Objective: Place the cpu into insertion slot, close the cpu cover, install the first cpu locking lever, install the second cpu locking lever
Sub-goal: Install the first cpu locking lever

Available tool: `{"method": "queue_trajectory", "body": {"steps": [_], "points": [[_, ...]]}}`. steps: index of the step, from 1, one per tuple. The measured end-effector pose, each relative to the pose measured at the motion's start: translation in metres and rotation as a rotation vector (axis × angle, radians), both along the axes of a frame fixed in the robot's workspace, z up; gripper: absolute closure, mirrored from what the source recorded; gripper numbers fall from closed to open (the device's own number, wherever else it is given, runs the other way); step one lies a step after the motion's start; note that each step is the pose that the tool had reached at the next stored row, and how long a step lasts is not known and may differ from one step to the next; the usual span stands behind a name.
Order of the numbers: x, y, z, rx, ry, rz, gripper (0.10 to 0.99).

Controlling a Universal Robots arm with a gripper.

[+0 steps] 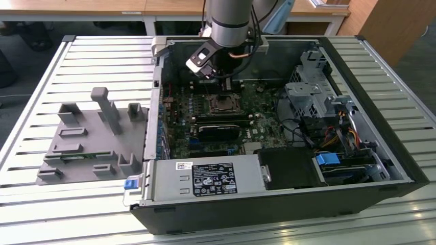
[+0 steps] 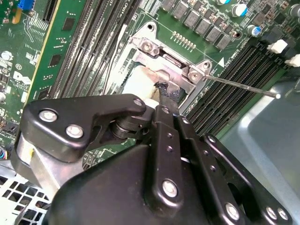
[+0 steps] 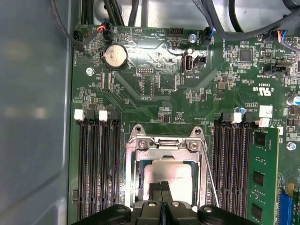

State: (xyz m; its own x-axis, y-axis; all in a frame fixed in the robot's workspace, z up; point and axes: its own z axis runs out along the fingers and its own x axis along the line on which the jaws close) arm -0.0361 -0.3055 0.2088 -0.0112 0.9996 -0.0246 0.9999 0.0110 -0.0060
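In the exterior view my gripper [image 1: 223,86] hangs inside the open computer case, just above the insertion slot [image 1: 223,104]. In the first wrist view the cpu [image 3: 165,172] lies in the insertion slot [image 3: 131,176], its silver face showing through the window of the cpu cover [image 3: 165,144], which lies flat over it. My gripper [image 3: 161,188] is shut, its tips together over the near edge of the cpu face. In the second wrist view the fingertips [image 2: 165,92] hover over the cpu cover [image 2: 174,77]. A thin locking lever [image 2: 243,86] sticks out sideways, unlatched, and runs beside the slot [image 3: 209,176].
Black memory slots [image 3: 96,164] flank the socket on both sides, and a green memory module [image 3: 265,180] stands in one. A coin battery [image 3: 115,56] and cable plugs sit beyond. The grey power box [image 1: 204,179] and a grey fixture [image 1: 89,138] on the slatted table lie nearby.
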Motion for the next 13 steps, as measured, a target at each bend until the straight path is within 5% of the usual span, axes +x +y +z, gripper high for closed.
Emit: {"method": "queue_trajectory", "body": {"steps": [13], "points": [[0.0002,0.0,0.006,0.0,-0.0005,0.0,0.98]]}}
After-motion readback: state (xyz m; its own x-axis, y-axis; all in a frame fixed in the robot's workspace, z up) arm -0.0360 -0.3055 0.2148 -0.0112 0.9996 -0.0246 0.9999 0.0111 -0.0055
